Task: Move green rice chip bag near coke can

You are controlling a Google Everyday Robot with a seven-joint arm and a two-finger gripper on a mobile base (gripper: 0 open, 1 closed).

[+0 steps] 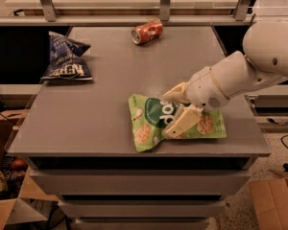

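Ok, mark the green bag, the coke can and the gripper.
green bag (145, 133): camera view, lower left part, on a chip picture.
coke can (147, 31): camera view, middle of its red side.
gripper (167, 115): camera view, its tip end, down at the green bag's middle.

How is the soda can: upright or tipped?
Tipped: the can lies on its side, far from the pincer at the green bag.
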